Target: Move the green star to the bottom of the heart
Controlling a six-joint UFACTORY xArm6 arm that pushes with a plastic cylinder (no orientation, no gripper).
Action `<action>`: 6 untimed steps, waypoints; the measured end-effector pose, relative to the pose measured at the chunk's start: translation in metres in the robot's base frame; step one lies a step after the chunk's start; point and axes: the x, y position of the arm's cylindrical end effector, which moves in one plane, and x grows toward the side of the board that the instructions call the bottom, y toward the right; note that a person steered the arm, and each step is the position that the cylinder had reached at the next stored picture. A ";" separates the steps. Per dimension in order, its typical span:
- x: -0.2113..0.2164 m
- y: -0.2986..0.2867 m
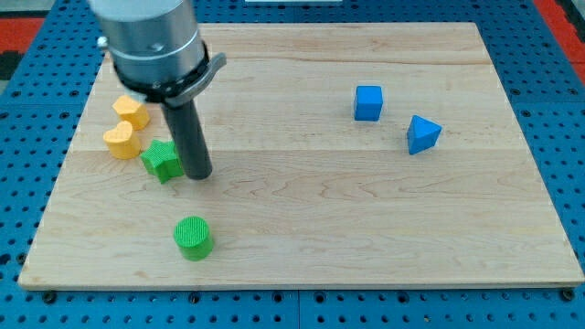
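Note:
The green star (pixel 161 161) lies on the wooden board at the view's left. My tip (pixel 197 174) rests on the board just to the right of the star, touching or almost touching it. A yellow heart (pixel 121 141) lies just left of the star and slightly higher. Another yellow block (pixel 132 111), a rough pentagon shape, sits just above the heart. The rod and its grey mount come down from the view's top left.
A green cylinder (pixel 193 238) stands below the star, near the board's bottom edge. A blue cube (pixel 368 102) and a blue triangular block (pixel 422 134) lie at the view's upper right. The wooden board (pixel 366 228) lies on a blue pegboard.

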 end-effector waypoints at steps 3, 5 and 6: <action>0.019 -0.041; 0.027 -0.063; 0.025 0.007</action>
